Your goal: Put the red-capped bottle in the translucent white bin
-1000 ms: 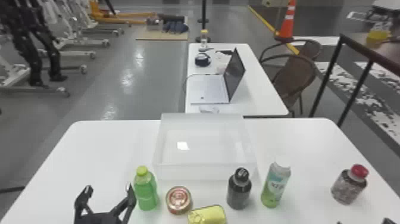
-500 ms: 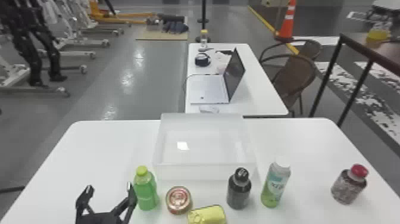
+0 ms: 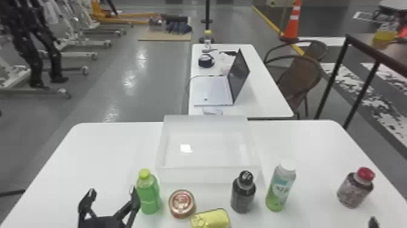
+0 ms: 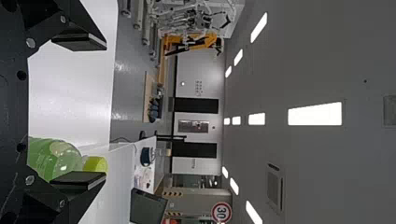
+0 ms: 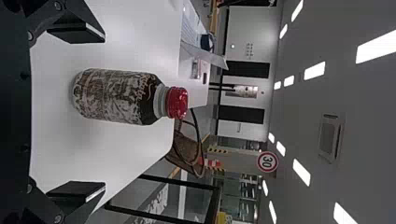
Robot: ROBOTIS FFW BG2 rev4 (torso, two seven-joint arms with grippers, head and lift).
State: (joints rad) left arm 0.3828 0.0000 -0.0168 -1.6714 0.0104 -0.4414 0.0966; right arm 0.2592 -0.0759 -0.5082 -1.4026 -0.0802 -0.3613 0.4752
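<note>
The red-capped bottle (image 3: 352, 191) stands upright on the bench (image 3: 100, 151), ahead of the right claw (image 5: 103, 111), whose two fingers are spread wide with nothing between the pads. From that claw's wrist the bottle shows inside the gap, rather closer to one finger than the other, and its long axis runs straight up, square to the line from finger to finger. The right claw is much the nearer one, so the coming move is probably a forward reach, with a small sideways correction to centre the bottle before closing round its body. The translucent white bin (image 3: 209, 175) lies to the right claw's left and farther forward; the white-capped bottle (image 3: 281, 189) and black-capped bottle (image 3: 243, 194) stand leftward of it too, near the bin's front corner, and a low carry might clip them. Well off to the left, beyond the red-topped can (image 3: 181, 203) and yellow can (image 3: 211, 219), the left claw (image 3: 112, 191) waits, fingers apart and empty, just beside the green bottle (image 3: 148, 194).
</note>
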